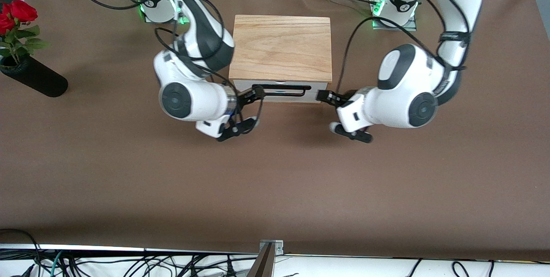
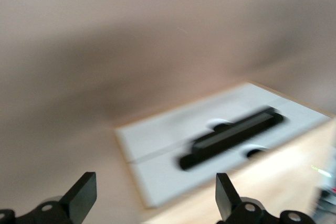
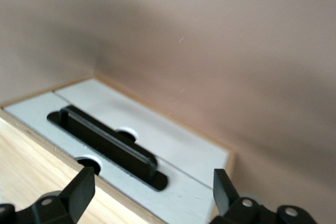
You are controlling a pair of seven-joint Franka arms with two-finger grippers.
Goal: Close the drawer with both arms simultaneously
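Already nearly flush: drawer [image 1: 281, 91] front in oak box [image 1: 281, 47], mid-table; right gripper [image 1: 251, 95] and left gripper [image 1: 328, 96] spread at either end; uneven push may jam it, fingers may snag handle [image 1: 281, 88]

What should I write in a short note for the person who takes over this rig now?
Left gripper: open, at the drawer front's end toward the left arm.
Right gripper: open, at the handle's end toward the right arm.
Drawer: its white front looks flush with the wooden box, so it appears closed.
Done: the closing push, it seems.
Left: confirm it is fully shut, then move both arms away.
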